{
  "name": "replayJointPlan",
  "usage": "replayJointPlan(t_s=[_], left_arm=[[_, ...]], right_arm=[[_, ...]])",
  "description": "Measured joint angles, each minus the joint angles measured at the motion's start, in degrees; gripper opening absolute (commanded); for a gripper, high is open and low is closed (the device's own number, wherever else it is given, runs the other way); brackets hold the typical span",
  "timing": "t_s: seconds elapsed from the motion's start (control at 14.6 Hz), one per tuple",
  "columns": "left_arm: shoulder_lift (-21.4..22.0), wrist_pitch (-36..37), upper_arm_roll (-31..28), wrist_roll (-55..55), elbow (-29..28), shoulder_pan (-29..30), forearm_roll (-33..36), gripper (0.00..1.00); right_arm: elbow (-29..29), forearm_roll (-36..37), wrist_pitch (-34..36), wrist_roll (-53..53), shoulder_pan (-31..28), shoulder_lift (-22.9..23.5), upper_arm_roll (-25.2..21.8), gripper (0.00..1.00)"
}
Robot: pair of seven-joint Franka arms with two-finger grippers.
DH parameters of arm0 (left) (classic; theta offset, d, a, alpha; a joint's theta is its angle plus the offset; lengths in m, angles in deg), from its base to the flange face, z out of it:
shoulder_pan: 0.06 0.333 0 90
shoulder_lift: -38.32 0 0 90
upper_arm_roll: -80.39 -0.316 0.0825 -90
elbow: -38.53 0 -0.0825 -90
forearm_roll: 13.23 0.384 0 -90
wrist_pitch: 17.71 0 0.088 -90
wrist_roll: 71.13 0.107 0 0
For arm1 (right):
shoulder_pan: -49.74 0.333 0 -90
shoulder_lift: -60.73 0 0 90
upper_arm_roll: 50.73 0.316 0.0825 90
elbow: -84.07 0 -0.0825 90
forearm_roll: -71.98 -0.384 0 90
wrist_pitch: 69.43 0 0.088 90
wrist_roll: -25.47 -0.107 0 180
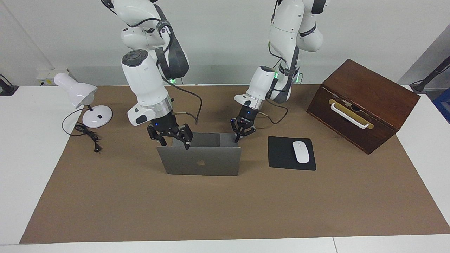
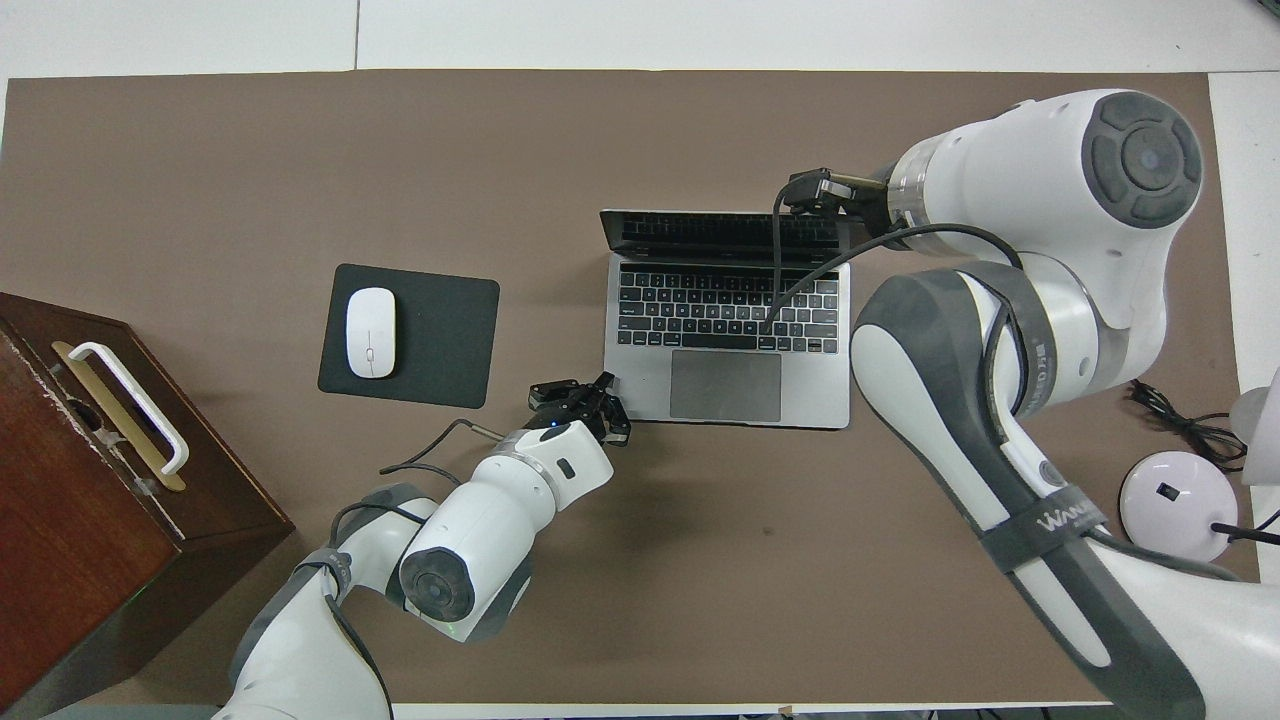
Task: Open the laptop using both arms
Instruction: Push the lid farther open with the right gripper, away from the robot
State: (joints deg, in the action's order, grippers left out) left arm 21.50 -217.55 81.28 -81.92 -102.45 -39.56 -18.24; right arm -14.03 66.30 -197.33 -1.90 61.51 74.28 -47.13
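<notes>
Fingers of my left gripper [image 1: 239,137] are pinched together on the laptop's [image 1: 201,161] base corner; the right gripper's [image 1: 173,139] stand apart at the lid's top edge.

From my console I see the laptop mid-desk [image 1: 225,207], lid raised steeply, apple logo facing away from the robots, keyboard [image 2: 727,308] showing in the overhead view. Left gripper [image 2: 582,400] sits at the deck's corner nearest the mouse pad [image 1: 291,153], which carries 1 white mouse [image 1: 301,151]. Lamp [image 1: 84,102] at the right arm's end, wooden box [image 1: 362,103] at the left arm's.
</notes>
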Motion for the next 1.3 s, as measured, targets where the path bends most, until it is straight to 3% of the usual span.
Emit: replayJointPlan(t_s=[1.3], left_arm=[[-1.1,-0.1,0.6,0.0,1.6,-1.2,-0.2,0.0]], right_arm=[[4.3,0.1,3.1,4.7,-2.5,2.9,0.0,1.0]])
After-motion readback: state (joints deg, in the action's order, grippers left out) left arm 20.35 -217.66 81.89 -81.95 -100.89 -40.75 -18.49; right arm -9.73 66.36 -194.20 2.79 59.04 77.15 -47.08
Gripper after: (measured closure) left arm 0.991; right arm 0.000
